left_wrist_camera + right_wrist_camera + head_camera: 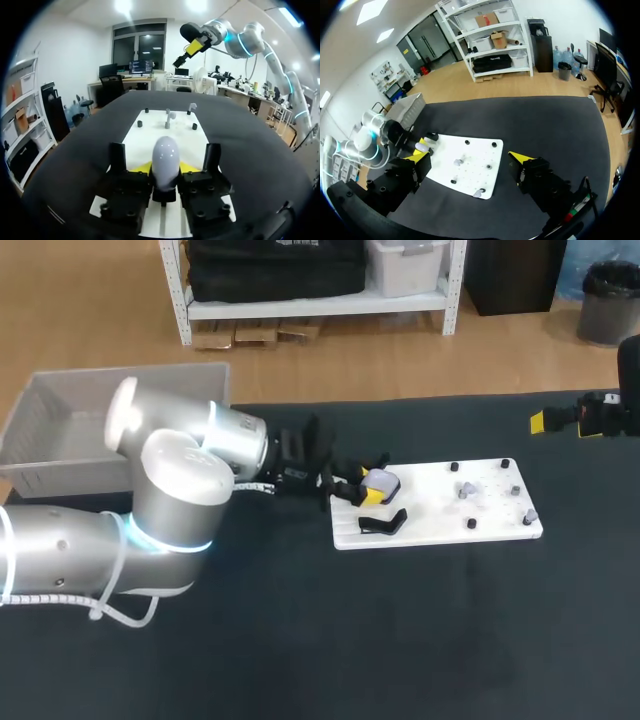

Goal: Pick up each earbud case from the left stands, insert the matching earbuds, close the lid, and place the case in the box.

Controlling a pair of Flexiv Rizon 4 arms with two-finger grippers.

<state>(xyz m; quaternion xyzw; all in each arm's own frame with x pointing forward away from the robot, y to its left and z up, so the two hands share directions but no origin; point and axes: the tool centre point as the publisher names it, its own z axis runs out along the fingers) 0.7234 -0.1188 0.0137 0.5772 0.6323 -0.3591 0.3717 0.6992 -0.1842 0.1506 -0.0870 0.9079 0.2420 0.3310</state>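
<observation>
A pale lavender earbud case (381, 481) stands upright on its stand at the left end of the white board (440, 525). My left gripper (368, 490) has a yellow tip against each side of the case (165, 157), so it is shut on it. Beside it lies a second black stand (383, 523) with nothing on it. Small grey earbuds (467, 490) sit on pegs toward the board's right end, ahead of the left gripper (165, 169). My right gripper (470, 159) hangs open and empty, high above the table's far right.
A grey box (60, 430) stands at the table's back left, behind my left arm. Several short black pegs (471, 524) dot the board's right half. Dark tabletop surrounds the board on all sides.
</observation>
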